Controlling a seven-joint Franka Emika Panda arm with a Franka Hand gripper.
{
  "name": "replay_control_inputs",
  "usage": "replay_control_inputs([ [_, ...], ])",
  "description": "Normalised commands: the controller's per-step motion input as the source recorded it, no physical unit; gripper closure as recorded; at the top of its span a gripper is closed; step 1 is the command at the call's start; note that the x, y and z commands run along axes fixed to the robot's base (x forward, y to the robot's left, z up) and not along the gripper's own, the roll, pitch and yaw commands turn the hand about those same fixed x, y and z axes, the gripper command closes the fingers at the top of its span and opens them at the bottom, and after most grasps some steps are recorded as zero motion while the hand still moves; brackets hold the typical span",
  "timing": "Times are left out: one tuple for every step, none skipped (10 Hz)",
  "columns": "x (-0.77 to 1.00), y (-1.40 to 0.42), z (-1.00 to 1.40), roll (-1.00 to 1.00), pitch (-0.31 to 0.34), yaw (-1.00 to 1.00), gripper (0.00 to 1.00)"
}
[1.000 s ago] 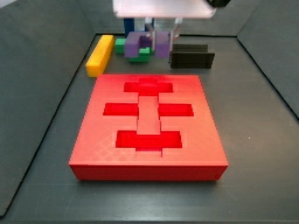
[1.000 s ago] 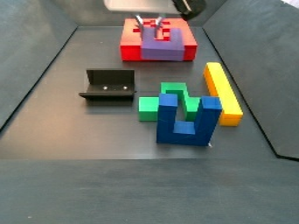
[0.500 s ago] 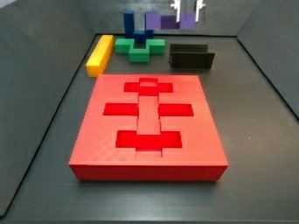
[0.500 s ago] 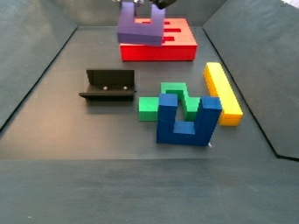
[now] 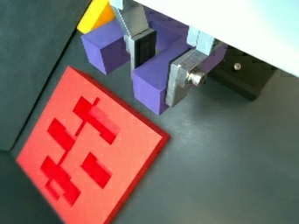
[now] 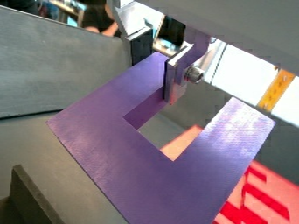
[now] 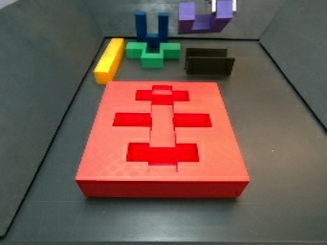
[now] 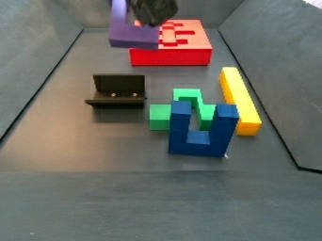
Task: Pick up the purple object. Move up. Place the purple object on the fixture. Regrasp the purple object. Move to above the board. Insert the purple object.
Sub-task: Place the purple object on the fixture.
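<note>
We see the gripper (image 5: 158,59) clamped on the purple object (image 6: 152,144), a U-shaped block. One prong sits between the two silver finger plates, as both wrist views show.

We take the fixture (image 8: 117,91) as our landmark. It is a small dark bracket on the grey floor. In a side view the purple object (image 8: 132,32) hangs in the air, well above the floor and beyond the fixture, near the board (image 8: 186,45). In a side view from the opposite end, the purple object (image 7: 205,12) sits high at the frame's top, above the fixture (image 7: 209,61).

Beside the fixture lie a green block (image 8: 174,107), a blue two-pronged piece (image 8: 201,126) and a yellow bar (image 8: 239,98). They touch or nearly touch one another.

We judge that the pick-up is done and the upward move is in hand or just finishing. The next move calls for carrying the block over to the fixture and lowering it squarely onto the base plate, against the raised back edge, before the claw lets go.
</note>
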Motion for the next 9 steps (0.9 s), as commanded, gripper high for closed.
replay_control_inputs([
  [0.66,0.27,0.00,-0.63,0.183,0.00,1.00],
  [0.64,0.28,0.00,-0.52,0.214,0.00,1.00],
  [0.69,0.32,0.00,-0.46,0.231,0.00,1.00],
  [0.74,0.37,-0.04,-0.49,0.211,0.00,1.00],
  [0.72,0.38,-0.13,-0.40,0.234,0.00,1.00],
  [0.68,0.33,-0.29,-0.15,0.254,0.00,1.00],
  [0.45,0.19,-0.36,0.19,0.263,0.00,1.00],
  [0.21,0.01,-0.37,0.74,0.214,0.00,1.00],
  [0.29,0.07,-0.40,0.65,0.260,0.00,1.00],
])
